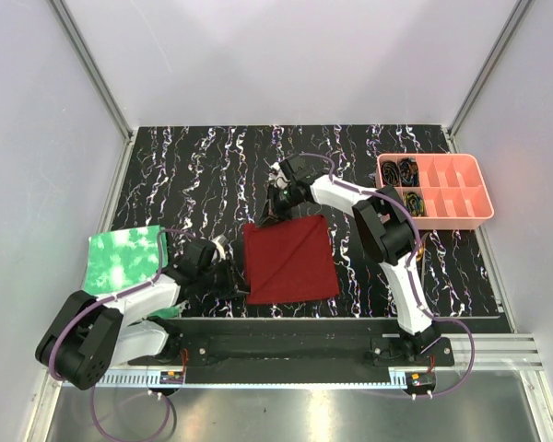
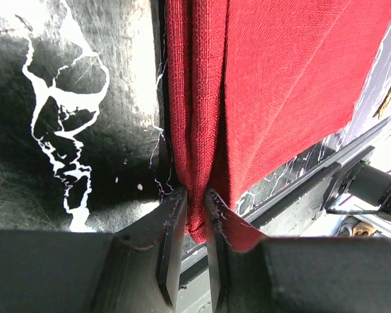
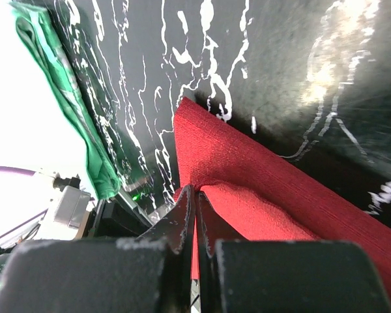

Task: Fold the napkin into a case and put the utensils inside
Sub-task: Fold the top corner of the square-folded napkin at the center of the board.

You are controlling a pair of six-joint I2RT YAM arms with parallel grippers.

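The dark red napkin lies mostly flat, as a rough square, in the middle of the black marbled table. My left gripper sits at its near-left edge. In the left wrist view the gripper is shut on a bunched fold of the napkin. My right gripper is at the cloth's far-left corner. The right wrist view shows this gripper shut on the napkin, with the cloth's edge lifted between its jaws. No case shape shows, and the utensils lie at the right of the table, partly hidden by the right arm.
A pink compartment tray with dark coiled items stands at the back right. A green crinkled sheet lies at the left, under the left arm, and shows in the right wrist view. White walls enclose the table. A metal rail runs along the near edge.
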